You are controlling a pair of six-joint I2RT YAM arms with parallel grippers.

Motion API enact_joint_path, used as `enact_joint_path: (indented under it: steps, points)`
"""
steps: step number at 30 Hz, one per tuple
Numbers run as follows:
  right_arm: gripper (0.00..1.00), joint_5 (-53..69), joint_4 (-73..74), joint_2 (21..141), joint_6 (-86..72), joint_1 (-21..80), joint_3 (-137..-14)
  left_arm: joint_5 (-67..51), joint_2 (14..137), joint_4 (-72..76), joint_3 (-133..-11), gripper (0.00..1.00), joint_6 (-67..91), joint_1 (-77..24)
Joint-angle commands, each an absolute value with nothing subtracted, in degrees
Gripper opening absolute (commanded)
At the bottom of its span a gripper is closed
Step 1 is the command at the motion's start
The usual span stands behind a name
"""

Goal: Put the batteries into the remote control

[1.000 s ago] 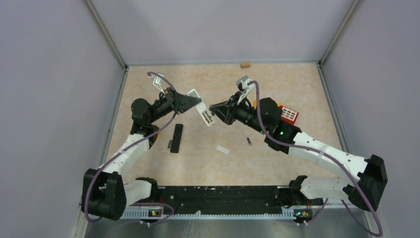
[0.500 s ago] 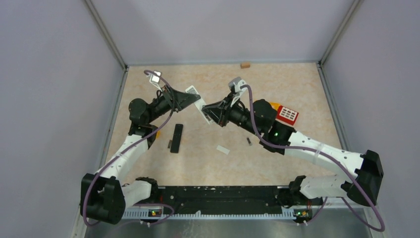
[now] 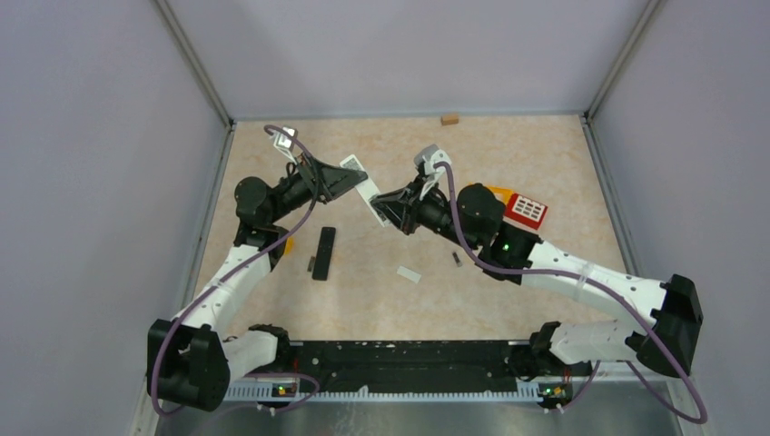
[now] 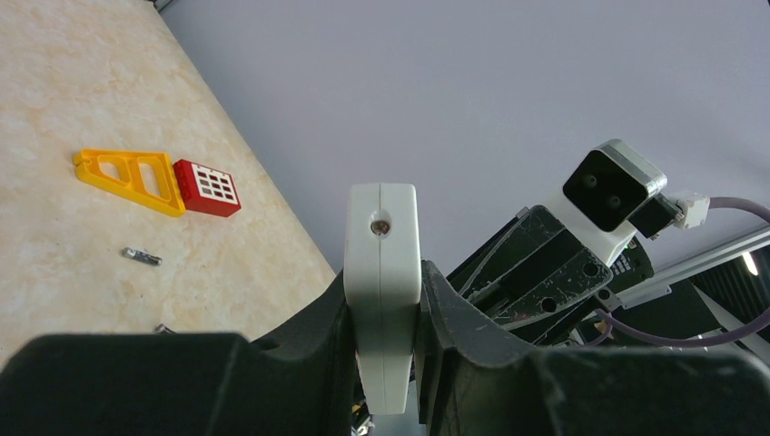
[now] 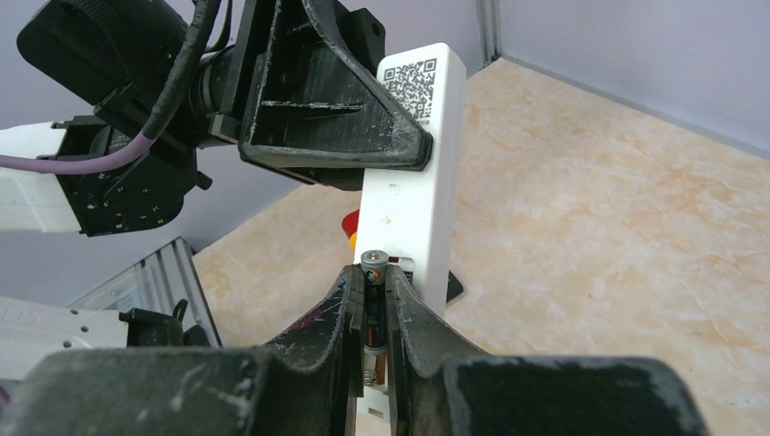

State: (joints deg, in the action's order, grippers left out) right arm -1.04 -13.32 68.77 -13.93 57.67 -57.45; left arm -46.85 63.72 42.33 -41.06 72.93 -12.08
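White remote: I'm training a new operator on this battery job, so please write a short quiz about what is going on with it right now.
1. Multiple choice: what is the right gripper pinching? A) a battery B) a flat cover piece C) a red block
2. True or false: the left gripper is open and empty.
3. Fill in: the other remote, lying on the table, is ____ in colour.

Key
1. A. The battery stands upright between its fingers, right by the white remote.
2. False. It is shut on the white remote and holds it up off the table.
3. Black.
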Motion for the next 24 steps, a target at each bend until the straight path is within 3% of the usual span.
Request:
enact_joint_path:
  steps: [1,13,24]
  points:
    - [0.09,-0.22,-12.06,67.89,-11.88,58.58,-59.92,-47.43,62.30,45.97,-44.02,0.00,75.94,-12.22]
    - [0.18,0.76,-10.20,66.99,-12.43,58.55,-59.15,-47.30,61.61,46.14,-44.75,0.00,76.46,-12.22]
    - [0.13,0.26,-10.64,66.36,-12.69,58.60,-58.87,-47.09,61.85,46.22,-44.46,0.00,76.25,-12.22]
